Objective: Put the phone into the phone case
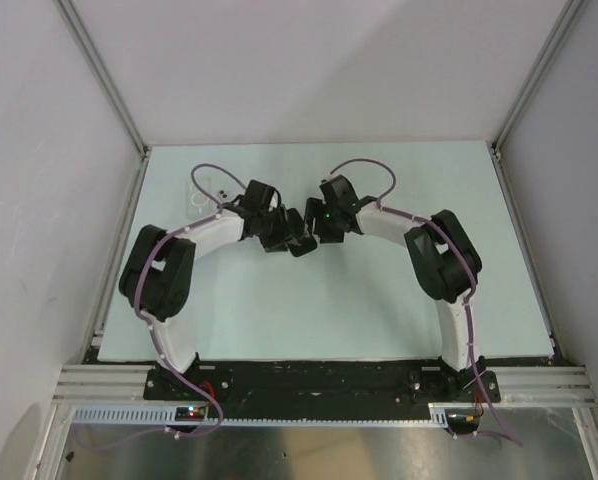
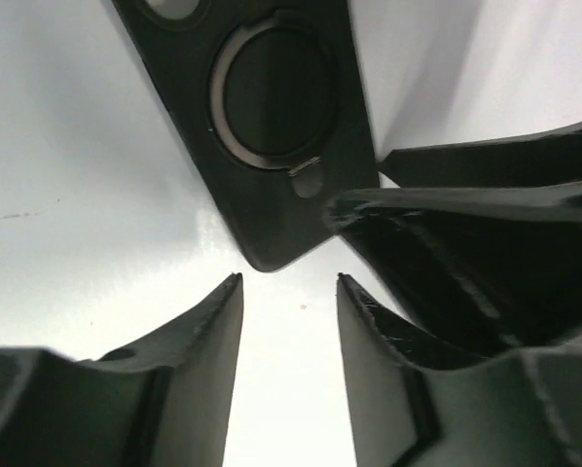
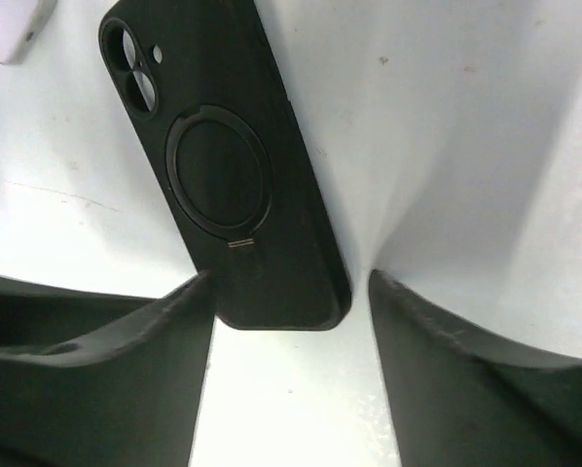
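Note:
The black phone case (image 3: 228, 175) lies back up on the white table, with camera cutouts and a round ring stand showing. My right gripper (image 3: 291, 282) is open, its jaws straddling the case's near end. My left gripper (image 2: 289, 282) is open and empty, its tips just short of a bottom corner of the case (image 2: 272, 117). The right gripper's fingers (image 2: 486, 199) show at the right of the left wrist view. The white phone (image 1: 201, 197) lies at the table's back left; its corner shows in the right wrist view (image 3: 14, 29). In the top view both grippers (image 1: 304, 235) meet mid-table and partly hide the case.
The table (image 1: 329, 310) is a pale mat walled by white panels on three sides. Metal rails (image 1: 309, 385) run along the near edge by the arm bases. Purple cables loop over both arms.

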Controlling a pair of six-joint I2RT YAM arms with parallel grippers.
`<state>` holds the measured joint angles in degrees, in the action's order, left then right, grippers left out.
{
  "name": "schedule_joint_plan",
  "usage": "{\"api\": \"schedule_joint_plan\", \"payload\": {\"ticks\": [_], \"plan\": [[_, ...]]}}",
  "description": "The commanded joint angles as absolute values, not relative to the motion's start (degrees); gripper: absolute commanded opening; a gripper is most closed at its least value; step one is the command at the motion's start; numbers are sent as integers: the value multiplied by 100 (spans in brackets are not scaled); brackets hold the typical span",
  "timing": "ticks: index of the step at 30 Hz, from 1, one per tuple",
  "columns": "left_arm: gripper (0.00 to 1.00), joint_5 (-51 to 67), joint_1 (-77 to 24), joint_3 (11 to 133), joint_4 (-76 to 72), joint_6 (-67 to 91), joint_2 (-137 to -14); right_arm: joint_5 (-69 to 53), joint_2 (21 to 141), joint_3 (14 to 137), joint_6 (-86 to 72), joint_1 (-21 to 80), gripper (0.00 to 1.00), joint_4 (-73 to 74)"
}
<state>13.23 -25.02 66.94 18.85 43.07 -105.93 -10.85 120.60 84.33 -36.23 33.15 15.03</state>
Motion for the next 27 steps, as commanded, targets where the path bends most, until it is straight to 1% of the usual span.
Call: {"api": "schedule_joint_plan", "payload": {"ticks": [1,2,4,8,11,16,27], "plan": [[52,1303,-2353,6732,1784,4175,-9723,-143,11531,8137,-2946,3523,77,1419],[54,1188,-2319,6710,1868,4175,-9581,3,11434,8019,-2835,3594,83,1255],[56,864,-2212,6613,2049,4212,-9224,84,11230,7713,-2601,3687,90,903],[58,145,-1978,6196,2256,4390,-8370,136,11136,7501,-1810,3979,98,405],[59,-130,-1748,5890,2329,4450,-7779,302,11170,7489,-1263,4216,99,211],[62,21,-1486,5677,2492,4326,-7203,556,11430,7810,-670,4361,99,389],[64,219,-1353,5635,2660,4129,-6853,955,11983,8498,-70,4529,99,990]]}}
